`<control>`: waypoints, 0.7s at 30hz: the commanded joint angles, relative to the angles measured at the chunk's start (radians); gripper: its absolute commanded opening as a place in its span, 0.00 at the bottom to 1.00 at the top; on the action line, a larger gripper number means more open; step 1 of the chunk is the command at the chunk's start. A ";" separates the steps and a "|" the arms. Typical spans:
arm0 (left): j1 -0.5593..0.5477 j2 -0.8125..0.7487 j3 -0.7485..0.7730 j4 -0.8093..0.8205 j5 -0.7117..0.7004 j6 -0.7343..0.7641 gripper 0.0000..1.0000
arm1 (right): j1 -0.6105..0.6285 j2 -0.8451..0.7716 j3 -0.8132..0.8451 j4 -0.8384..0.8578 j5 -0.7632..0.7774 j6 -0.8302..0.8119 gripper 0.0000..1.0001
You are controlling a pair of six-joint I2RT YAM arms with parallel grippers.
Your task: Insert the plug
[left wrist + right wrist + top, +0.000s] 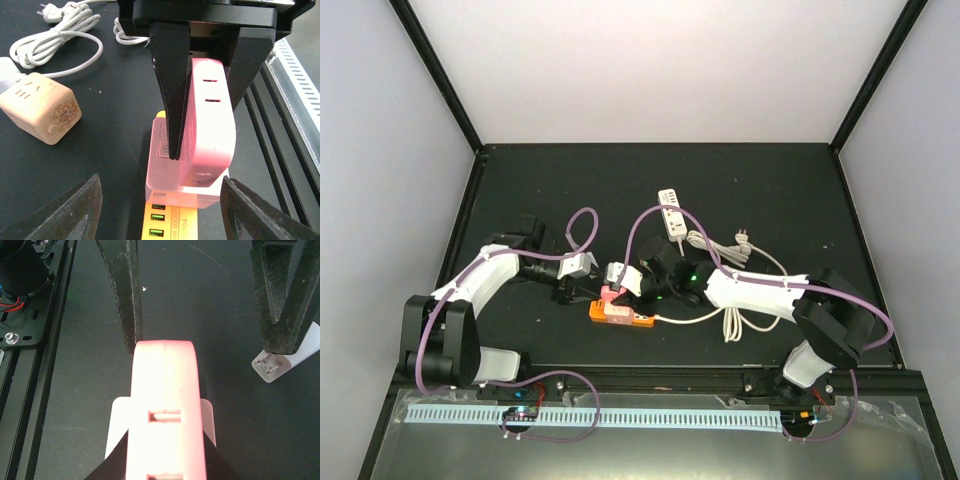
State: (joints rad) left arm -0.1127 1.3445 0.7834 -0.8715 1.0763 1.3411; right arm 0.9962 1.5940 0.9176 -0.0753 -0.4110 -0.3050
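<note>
Pink plug (165,390) sits directly over the left end of the orange power strip (165,220), clamped by its two sides in my right gripper (205,131). A paler block lies beneath it, against the strip's top. I cannot tell whether any prongs are seated.

Arms: my right forearm stretches low and leftward to the strip, wrist tipped down. My left arm is bent at the elbow and comes in from the strip's other side, so both wrists meet above it. My left gripper (160,180) is spread wide, holds nothing, and faces the plug from the strip's left end.

Surface: black table (800,190), white walls (650,60) on three sides. Beyond the strip lie a white power strip (671,210) and a coiled white cable (55,45). A beige cube socket (40,107) and a small white charger (285,360) stand near the strip.

Orientation: the plug's slotted face is turned upward, two slots showing. Its long axis runs in line with the orange strip's length.
</note>
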 commanded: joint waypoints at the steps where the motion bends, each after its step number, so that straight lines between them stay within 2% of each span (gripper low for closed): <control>1: 0.008 -0.005 0.032 -0.048 0.037 0.040 0.66 | 0.010 0.016 -0.057 -0.104 0.071 0.006 0.01; 6: 0.006 -0.053 -0.032 -0.023 0.088 0.072 0.66 | 0.010 0.015 -0.087 -0.079 0.082 0.025 0.01; 14: -0.023 -0.138 -0.095 0.164 0.061 -0.064 0.68 | 0.010 0.047 -0.093 -0.074 0.094 0.033 0.01; 18: -0.067 -0.179 -0.148 0.334 0.025 -0.192 0.56 | 0.010 0.042 -0.092 -0.078 0.099 0.034 0.01; 21: -0.083 -0.175 -0.153 0.359 0.020 -0.218 0.50 | 0.010 0.038 -0.092 -0.081 0.101 0.034 0.01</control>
State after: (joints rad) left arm -0.1749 1.1820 0.6384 -0.6422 1.0859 1.1999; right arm 0.9997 1.5776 0.8696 -0.0051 -0.3908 -0.2707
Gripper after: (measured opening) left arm 0.526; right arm 0.154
